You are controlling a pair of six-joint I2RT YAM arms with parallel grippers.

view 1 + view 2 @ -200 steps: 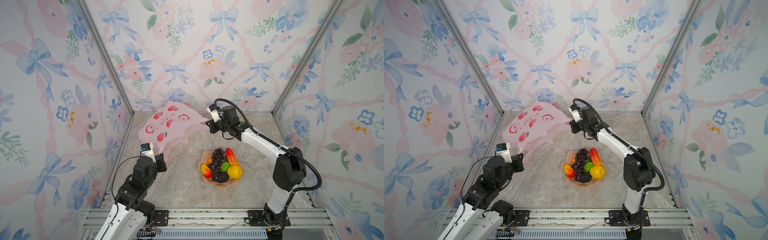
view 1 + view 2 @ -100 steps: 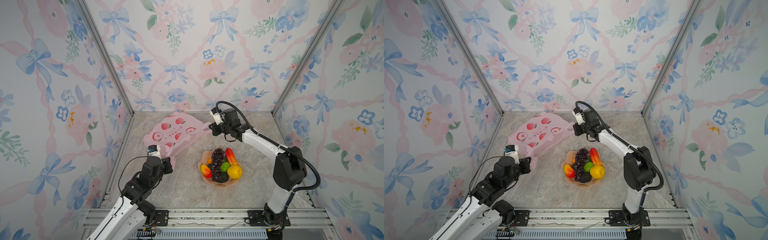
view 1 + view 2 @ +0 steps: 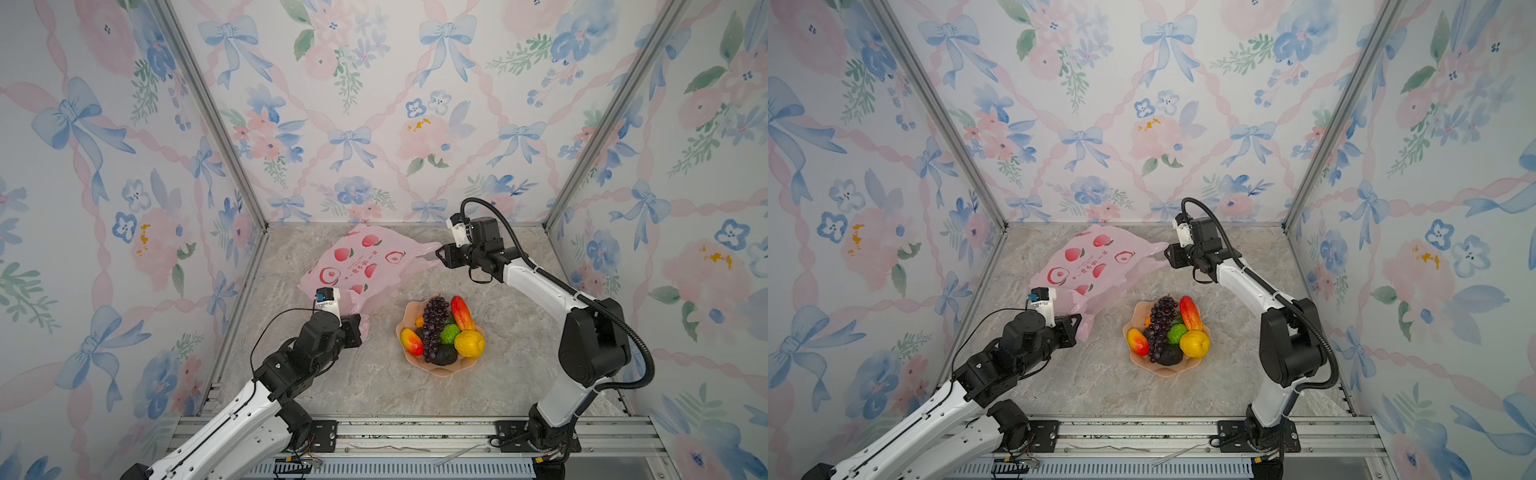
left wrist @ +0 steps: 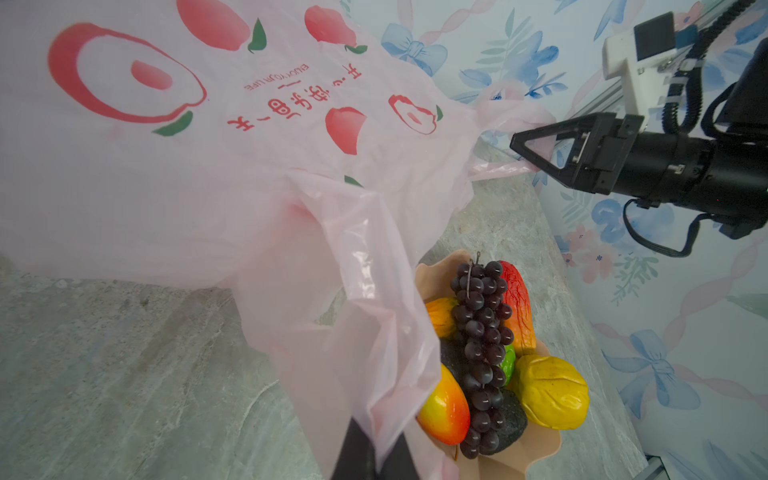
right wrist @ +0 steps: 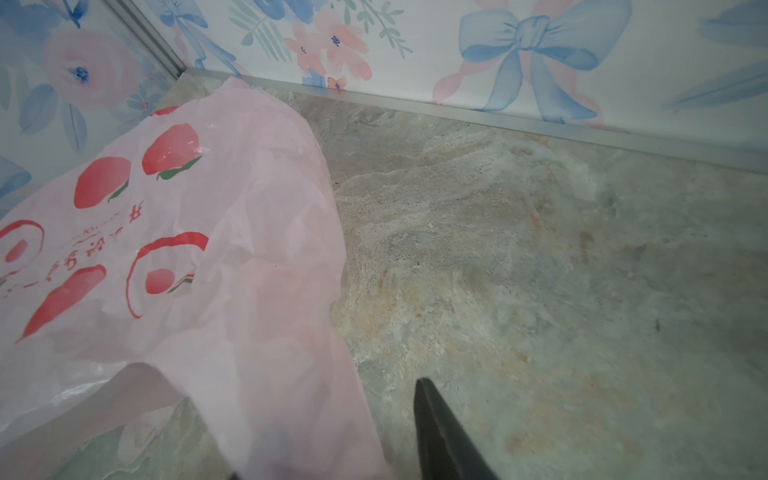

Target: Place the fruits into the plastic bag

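Laying the bag out looks like the step in hand, and doing it well means leaving a mouth that stays open. The marbled surface (image 3: 374, 386) carries everything. The plastic bag (image 3: 365, 262) spans the stretch between the two pincers, and its printed body sags onto the surface ahead of each. The peach bowl (image 3: 442, 370) sits near the left pincer, on the side toward the right arm, and well apart from the right pincer, back toward that arm's base. All the fruits (image 3: 436, 328) are heaped in the bowl, with none in the bag yet.

The left pincer (image 4: 376, 455) is clenched on one handle, the film bunched between its jaws. The right pincer (image 3: 441, 255) is released, its jaws standing apart. The other handle (image 4: 498, 168) lies loose at its tip, draped there rather than pinched.

The right pincer should draw straight back from that handle, since film this thin probably clings and could ride along on it. The left should hold its clamp a little raised, so the mouth gapes toward the bowl. That would leave each fruit a short path to the opening just ahead of the left pincer.
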